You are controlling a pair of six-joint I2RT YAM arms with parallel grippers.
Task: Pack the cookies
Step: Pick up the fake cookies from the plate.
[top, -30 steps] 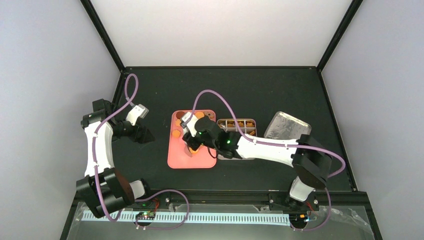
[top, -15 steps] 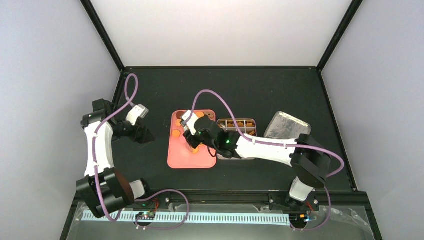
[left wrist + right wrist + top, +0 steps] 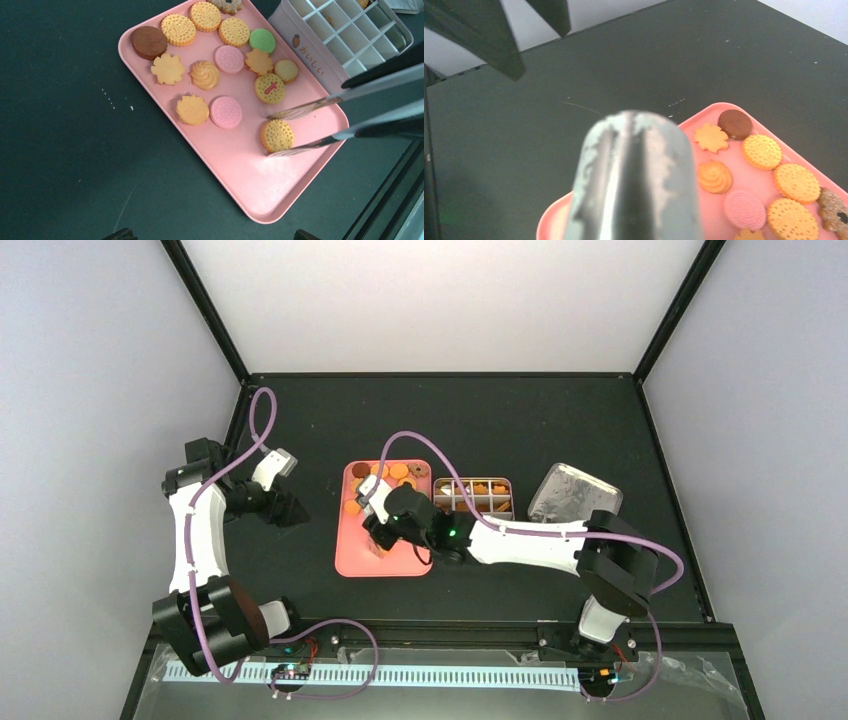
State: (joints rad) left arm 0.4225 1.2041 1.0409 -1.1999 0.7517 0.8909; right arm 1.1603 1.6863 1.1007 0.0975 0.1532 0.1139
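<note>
Shifted nearer and leftward along the pink tray (image 3: 250, 172) over the last second: right gripper (image 3: 378, 532), clamped on metal tongs (image 3: 310, 105), with more of the divided box (image 3: 475, 498) now uncovered beside the arm. Tong tips parted on either side of one round orange cookie (image 3: 276, 135) at the tray's near end, close against its edges. Spread flat over the rest of the tray, more than a dozen cookies (image 3: 205, 75): mostly orange rounds and flowers, two pink, one green, one dark brown. Just right of the tray, the box with white dividers, orange cookies showing in its far row of compartments. On the black table (image 3: 500, 420) right of the box, a silver lid (image 3: 573, 492). Well left of the tray, left gripper (image 3: 290, 510) released, fingers wide apart.
</note>
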